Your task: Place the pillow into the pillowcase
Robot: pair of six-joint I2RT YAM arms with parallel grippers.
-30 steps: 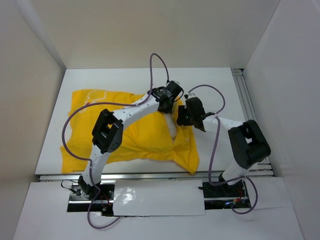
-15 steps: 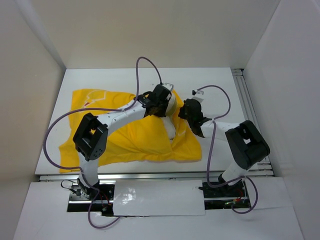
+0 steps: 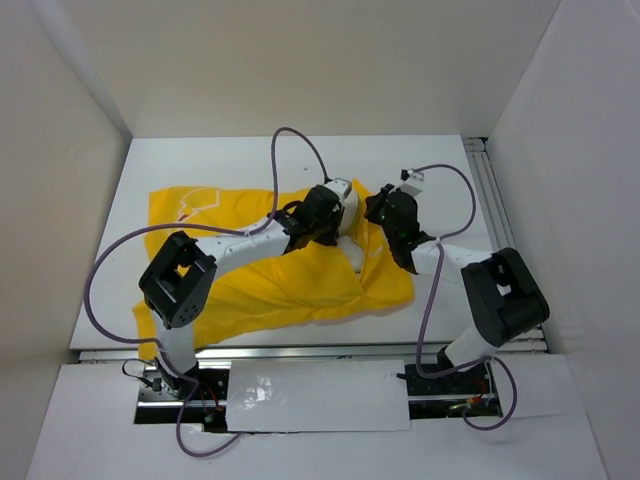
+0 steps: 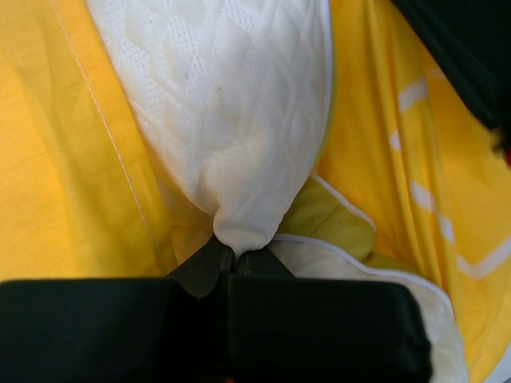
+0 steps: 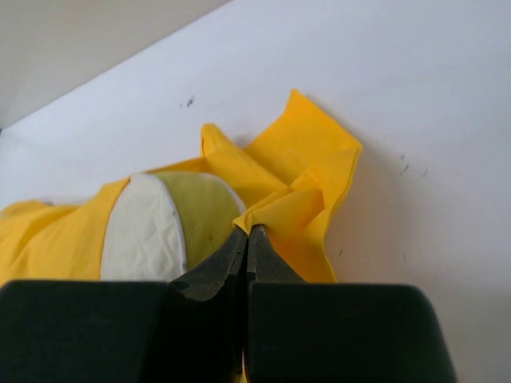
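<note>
1. My left gripper [image 4: 233, 254] is pinched shut on one corner of the pillow [image 4: 231, 120]. The white bumpy cloth bunches up where the jaws meet.
2. My right gripper [image 5: 246, 235] is pinched shut on a folded edge of the pillowcase [image 5: 311, 159]. It sits just beside the round end of the pillow.
3. The two grippers are close together, past the middle of the counter [image 3: 440, 160] toward its right edge.
4. The pillowcase lies long-ways from near the left edge toward the right edge. I think its open mouth points to the right edge, because that is where the white pokes out.
5. Most of the pillow is under yellow cloth. I cannot tell how deep it sits.
6. I think I am in the stuffing step, and it is far along.
7. Next, I think the left gripper should push the corner deeper, toward the left edge. The right gripper should pull the mouth over the pillow's end, and pull gently so the cloth does not slip out.
</note>
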